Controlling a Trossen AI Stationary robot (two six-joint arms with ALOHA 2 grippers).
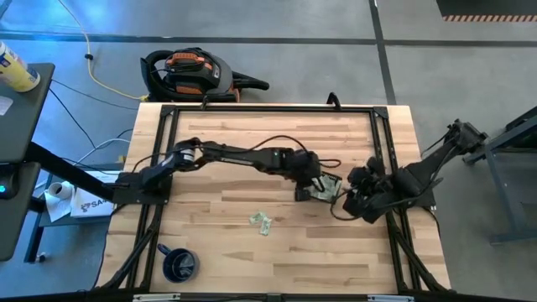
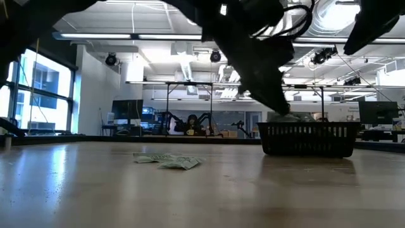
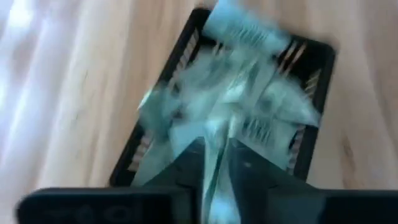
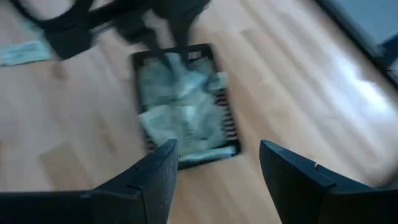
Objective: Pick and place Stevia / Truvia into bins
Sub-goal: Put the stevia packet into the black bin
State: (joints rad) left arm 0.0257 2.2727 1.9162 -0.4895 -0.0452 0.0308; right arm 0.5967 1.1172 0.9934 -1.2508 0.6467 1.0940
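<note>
The black gridded tray (image 1: 325, 192) sits right of the table's middle and holds several pale green and white sachets (image 4: 183, 109). It also shows in the low view (image 2: 308, 140). My left gripper (image 1: 307, 186) hangs just over the tray and is shut on one sachet (image 3: 215, 155). My right gripper (image 4: 217, 168) is open and empty, just right of the tray, and also shows in the high view (image 1: 352, 200). A few loose sachets (image 1: 261, 221) lie flat on the table nearer the front, left of the tray. My left gripper pinches one pale green sachet between its two fingers (image 3: 249, 177), coming from above and pointing down into the tray. The sachet's free part (image 3: 212, 140) sticks out past the fingertips, over the heap of sachets in the tray. Whether it touches the heap I cannot tell.
A dark blue mug (image 1: 179, 265) stands near the table's front left corner. Bare wood lies between the mug, the loose sachets (image 2: 168, 161) and the tray. A black frame runs along the table's edges.
</note>
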